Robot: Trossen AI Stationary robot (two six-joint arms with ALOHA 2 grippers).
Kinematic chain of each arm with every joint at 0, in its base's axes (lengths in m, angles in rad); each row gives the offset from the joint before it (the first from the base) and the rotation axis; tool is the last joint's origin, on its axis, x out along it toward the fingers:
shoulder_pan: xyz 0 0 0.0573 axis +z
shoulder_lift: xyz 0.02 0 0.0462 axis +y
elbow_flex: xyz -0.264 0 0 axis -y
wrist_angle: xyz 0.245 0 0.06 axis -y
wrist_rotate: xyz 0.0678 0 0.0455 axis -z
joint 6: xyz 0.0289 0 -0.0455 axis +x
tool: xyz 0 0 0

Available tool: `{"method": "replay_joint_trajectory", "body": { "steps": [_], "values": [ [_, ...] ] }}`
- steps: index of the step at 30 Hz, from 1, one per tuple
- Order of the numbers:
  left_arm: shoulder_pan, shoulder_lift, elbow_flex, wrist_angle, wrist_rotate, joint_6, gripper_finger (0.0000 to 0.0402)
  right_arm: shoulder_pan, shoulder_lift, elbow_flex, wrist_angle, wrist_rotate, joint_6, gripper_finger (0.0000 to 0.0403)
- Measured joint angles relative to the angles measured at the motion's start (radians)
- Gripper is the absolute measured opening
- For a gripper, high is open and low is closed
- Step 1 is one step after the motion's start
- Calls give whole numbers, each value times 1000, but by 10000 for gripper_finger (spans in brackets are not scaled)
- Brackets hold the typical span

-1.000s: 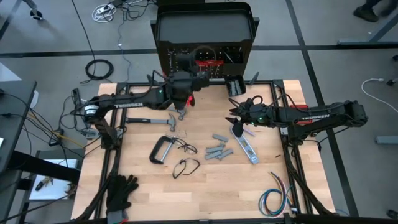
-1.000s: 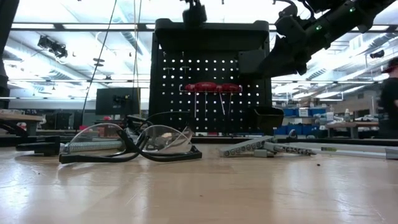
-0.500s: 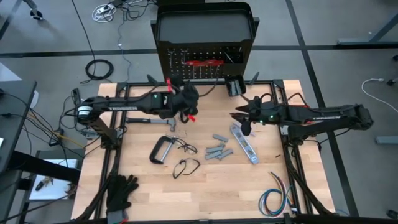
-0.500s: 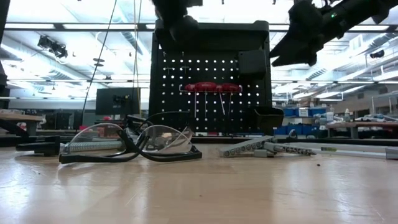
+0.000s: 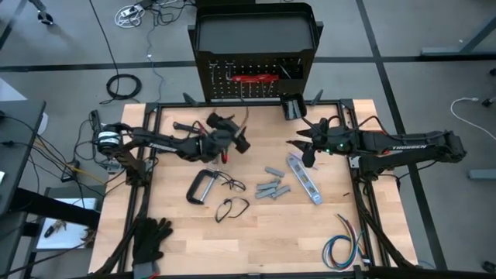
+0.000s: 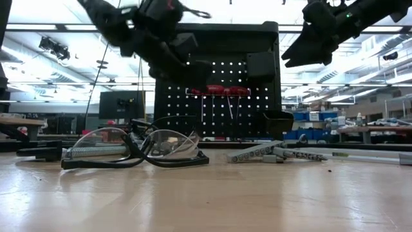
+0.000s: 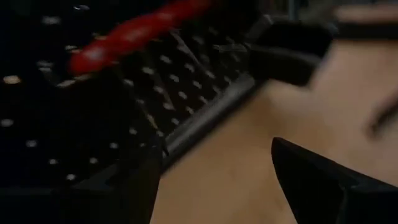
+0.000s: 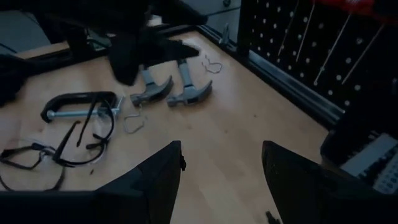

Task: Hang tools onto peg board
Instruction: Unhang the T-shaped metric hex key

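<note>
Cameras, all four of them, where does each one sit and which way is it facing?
High view: overhead, straight down on the table; both arms show.
Low view: table height, facing the peg board; arms enter from above.
Left wrist view: on the left arm, facing the peg board; own open fingers.
Right wrist view: on the right arm, facing the hammers; own fingers.
High and right wrist share the C-clamp.

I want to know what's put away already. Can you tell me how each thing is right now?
Left gripper: open, empty, above the table.
Right gripper: open, empty, over the flat bar tool.
Red-handled tools: hanging on the peg board.
Hammers: lying flat, side by side.
C-clamp: lying on the table.
</note>
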Motion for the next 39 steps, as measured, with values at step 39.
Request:
{"method": "replay_joint_trajectory", "body": {
  "steps": [39],
  "values": [
    [209, 398, 458, -17, -154, -87, 294, -15, 2, -20, -14, 74, -57, 229]
  ]
}}
